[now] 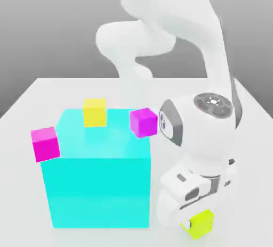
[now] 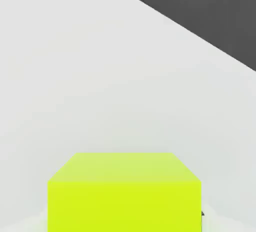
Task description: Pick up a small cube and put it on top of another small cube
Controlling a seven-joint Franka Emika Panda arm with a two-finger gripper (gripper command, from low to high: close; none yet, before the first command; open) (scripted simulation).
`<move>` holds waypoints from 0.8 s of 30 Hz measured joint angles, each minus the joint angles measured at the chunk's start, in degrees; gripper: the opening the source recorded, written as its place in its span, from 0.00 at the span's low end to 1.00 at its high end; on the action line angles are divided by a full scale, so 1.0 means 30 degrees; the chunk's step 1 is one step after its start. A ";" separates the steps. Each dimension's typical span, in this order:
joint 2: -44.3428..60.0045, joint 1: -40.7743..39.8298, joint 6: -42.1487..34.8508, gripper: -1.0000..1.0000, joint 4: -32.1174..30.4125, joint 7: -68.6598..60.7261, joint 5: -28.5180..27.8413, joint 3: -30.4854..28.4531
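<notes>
The small lime cube (image 1: 202,222) is near the table's front edge, at the exterior view's lower right. My gripper (image 1: 196,223) reaches down over it, shut on it, with a white finger (image 1: 186,224) pressed to its side. In the hand view the lime cube (image 2: 125,193) looms very close against the white table. The small purplish-magenta cube (image 1: 143,121) shows farther back, by the big cyan cube's far right corner and just left of my arm's wrist.
A big cyan cube (image 1: 96,182) stands directly left of my gripper, close to the hand. A hot-magenta small cube (image 1: 45,143) is at its left edge and a yellow small cube (image 1: 95,112) at its far edge. The white table (image 1: 37,97) ends just in front.
</notes>
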 joint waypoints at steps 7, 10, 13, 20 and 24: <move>-0.4832 -0.0746 -0.4017 0.00 -0.0790 -0.0378 0.0710 -0.0209; -0.6914 -0.1314 -0.5769 0.00 -0.1111 -0.0451 0.0921 -0.0205; -0.8993 -0.1530 -0.7523 0.00 -0.1431 -0.0500 0.1096 -0.0434; -1.3834 -0.2279 -1.1615 0.00 -0.2179 -0.0510 0.1340 -0.0998; -1.6576 -0.2743 -1.3931 0.00 -0.2611 -0.0482 0.1406 -0.1320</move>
